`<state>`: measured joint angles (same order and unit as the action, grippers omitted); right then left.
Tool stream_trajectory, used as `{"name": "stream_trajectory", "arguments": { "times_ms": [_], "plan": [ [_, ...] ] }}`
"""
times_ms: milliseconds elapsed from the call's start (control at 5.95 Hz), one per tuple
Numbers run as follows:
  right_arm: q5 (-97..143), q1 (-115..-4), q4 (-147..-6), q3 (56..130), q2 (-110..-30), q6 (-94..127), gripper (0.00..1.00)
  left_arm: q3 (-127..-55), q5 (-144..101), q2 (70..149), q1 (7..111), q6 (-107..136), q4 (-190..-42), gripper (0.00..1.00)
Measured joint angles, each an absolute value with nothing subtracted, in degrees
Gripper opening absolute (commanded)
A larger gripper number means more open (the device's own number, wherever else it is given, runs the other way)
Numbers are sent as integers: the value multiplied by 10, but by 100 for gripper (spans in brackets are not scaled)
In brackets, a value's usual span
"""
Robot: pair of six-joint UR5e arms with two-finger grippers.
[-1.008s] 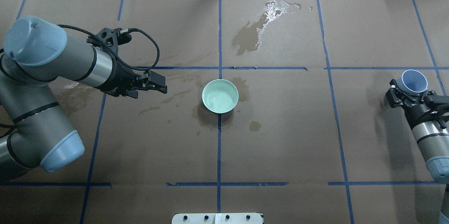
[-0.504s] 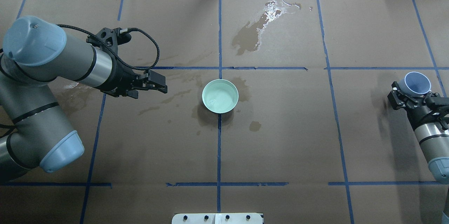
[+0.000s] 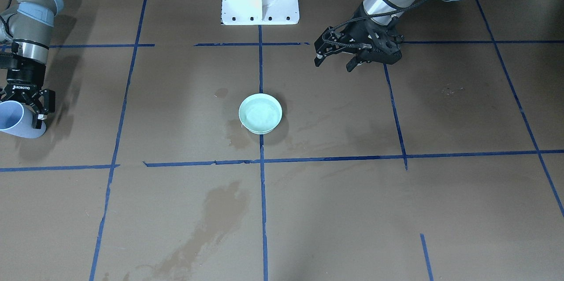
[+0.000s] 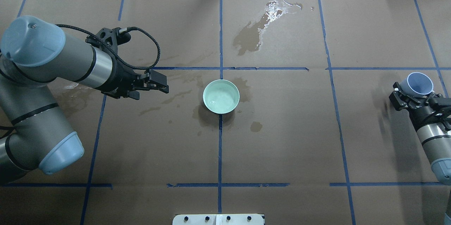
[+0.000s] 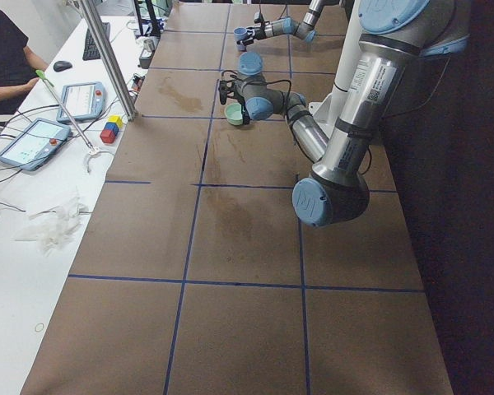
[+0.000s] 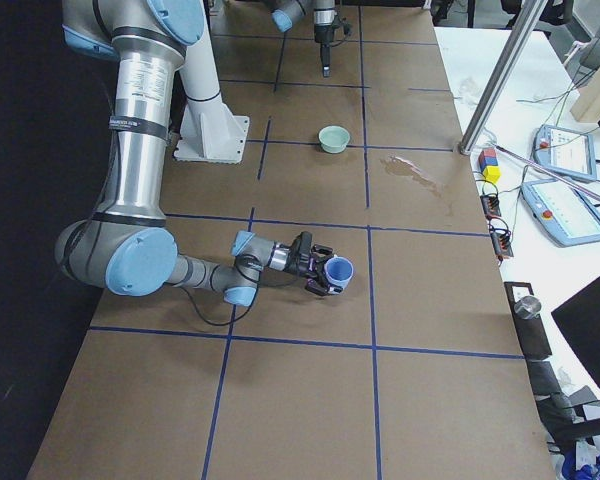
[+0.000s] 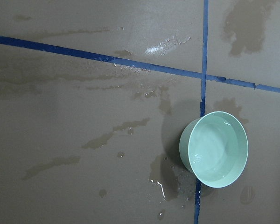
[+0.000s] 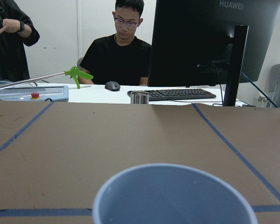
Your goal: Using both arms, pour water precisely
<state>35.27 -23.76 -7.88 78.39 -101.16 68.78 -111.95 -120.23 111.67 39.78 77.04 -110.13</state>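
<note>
Water (image 4: 222,95) lay in a pale green bowl (image 4: 203,96) that stood at the middle of the brown paper worktop (image 4: 282,140), on a blue tape line (image 4: 220,154). It showed as faint pale ripples inside the bowl. Dark wet stains (image 4: 208,119) ringed the bowl's foot, and a larger glinting spill (image 4: 262,27) lay well apart on the far side.

On the robot's left, the left tool (image 4: 166,85) hung above the worktop near the bowl but clear of it, its two fingers spread apart with nothing between them. Its wrist camera looked down on the bowl and the damp streaks beside it.

At the worktop's right edge, well apart from the bowl, the right tool (image 4: 415,94) was open around a light blue cup (image 4: 418,83), which stood upright on the worktop.
</note>
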Motion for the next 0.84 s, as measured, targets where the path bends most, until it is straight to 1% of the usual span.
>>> {"name": "stream_trajectory", "arguments": {
  "times_ms": [840],
  "plan": [
    [361,-236,-52,809,-1043,683,100,-1121,-1202,1116,397,772,-1101,100]
  ]
}}
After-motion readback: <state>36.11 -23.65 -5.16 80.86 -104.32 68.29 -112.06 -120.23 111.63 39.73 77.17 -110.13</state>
